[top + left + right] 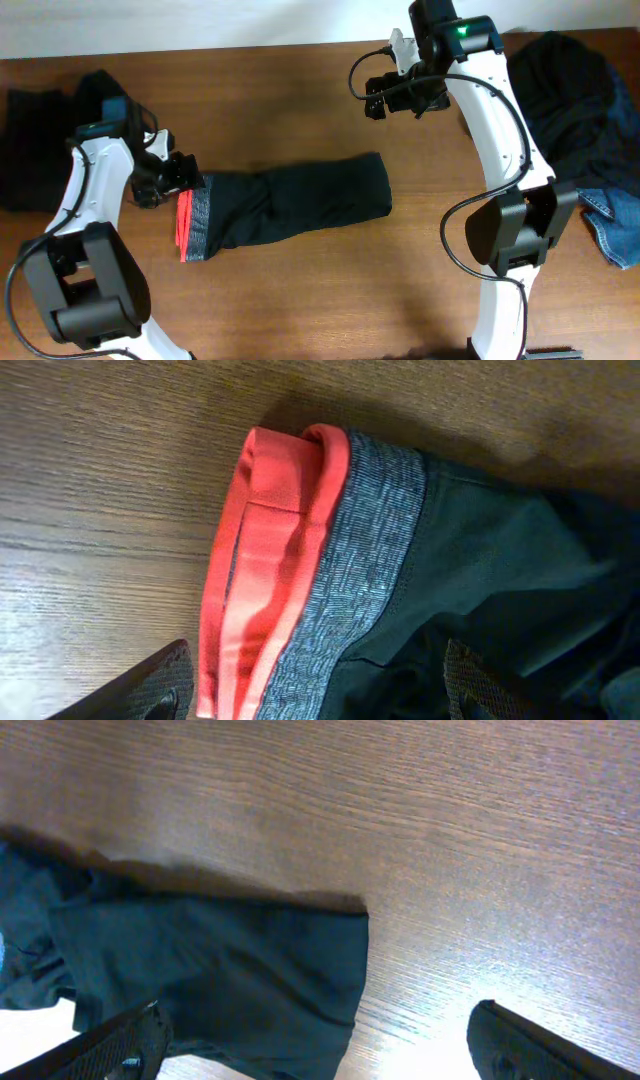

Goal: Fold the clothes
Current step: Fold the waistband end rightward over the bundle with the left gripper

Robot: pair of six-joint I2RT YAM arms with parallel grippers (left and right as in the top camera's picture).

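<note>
Overhead: the black garment point(290, 205) lies across the middle of the frame as one long band, its red-and-grey waistband point(193, 225) at the left end. The left gripper point(168, 178) sits just beside the waistband's upper corner. The right gripper point(380, 98) hangs in the upper middle over bare table point(300, 310), well apart from the cloth. Other clothes wait in a dark heap point(575, 90) at upper right, with blue jeans point(612, 228) at the right edge and a dark stack point(35, 140) at far left. The band looks bunched mid-length, so an end-over-end fold would likely trap that wrinkle.

Left wrist: both fingers point(150, 695) show at the bottom corners, spread wide with nothing pinched, and the waistband fills the centre. Its red lining is rolled into several layers (easy to misjudge). A shallow bite could catch only the top layer, and the rest would sag out.

Right wrist: the jaws stand wide and empty, with the fingertips point(120, 1040) at the lower corners. The garment's far end lies at lower left, flat on the wood. Coming down there, a finger may skid on the table or push the hem into a ridge instead of sliding beneath it.
</note>
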